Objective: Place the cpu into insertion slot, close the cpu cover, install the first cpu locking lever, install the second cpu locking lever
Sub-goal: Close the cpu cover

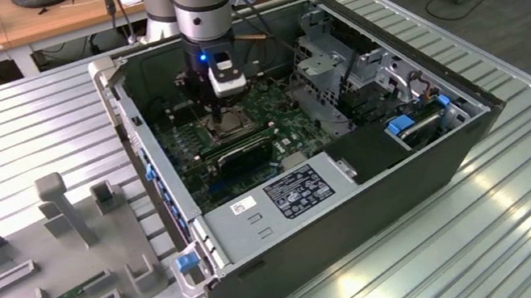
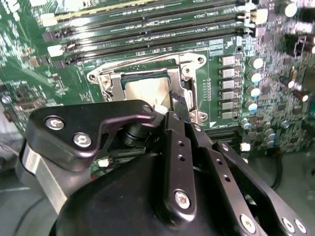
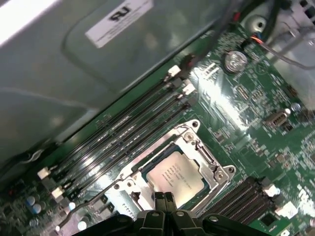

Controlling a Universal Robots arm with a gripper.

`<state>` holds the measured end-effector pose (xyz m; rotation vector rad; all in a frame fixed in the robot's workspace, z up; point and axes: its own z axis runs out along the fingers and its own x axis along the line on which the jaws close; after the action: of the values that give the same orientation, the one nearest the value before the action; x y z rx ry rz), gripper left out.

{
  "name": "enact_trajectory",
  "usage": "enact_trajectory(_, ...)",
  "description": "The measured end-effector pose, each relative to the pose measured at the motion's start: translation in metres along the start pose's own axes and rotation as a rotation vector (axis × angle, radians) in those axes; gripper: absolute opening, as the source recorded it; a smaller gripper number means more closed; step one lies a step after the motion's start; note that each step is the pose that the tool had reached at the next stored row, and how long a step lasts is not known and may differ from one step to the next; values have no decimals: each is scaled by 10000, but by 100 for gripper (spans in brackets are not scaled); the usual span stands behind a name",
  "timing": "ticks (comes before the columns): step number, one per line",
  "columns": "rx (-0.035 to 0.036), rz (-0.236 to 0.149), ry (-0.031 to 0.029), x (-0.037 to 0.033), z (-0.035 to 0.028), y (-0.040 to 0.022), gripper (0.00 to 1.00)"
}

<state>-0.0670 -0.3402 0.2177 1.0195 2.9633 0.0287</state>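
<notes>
So the silvery square cpu (image 3: 174,176) is lying flat in the shiny metal-rimmed insertion slot (image 3: 206,156), with its near edge hidden behind the claw (image 3: 164,195). The black claw tips look pressed together, right at that edge.

The square silvery-grey cpu (image 3: 174,178), marked with dark print, sits in the silvery-rimmed square insertion slot (image 3: 209,153) on the green motherboard (image 3: 246,113); beside that slot run black memory slots (image 3: 128,123) with white clips (image 3: 173,73).

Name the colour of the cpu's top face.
The cpu is silvery-grey with lines of dark print; the first wrist view shows it best.
</notes>
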Motion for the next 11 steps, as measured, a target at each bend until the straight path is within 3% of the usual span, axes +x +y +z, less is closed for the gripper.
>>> enact_trajectory(7,8,-1233,17,0,5,0,11)
enact_trajectory(11,22,-1366,10,1,4,-1,11)
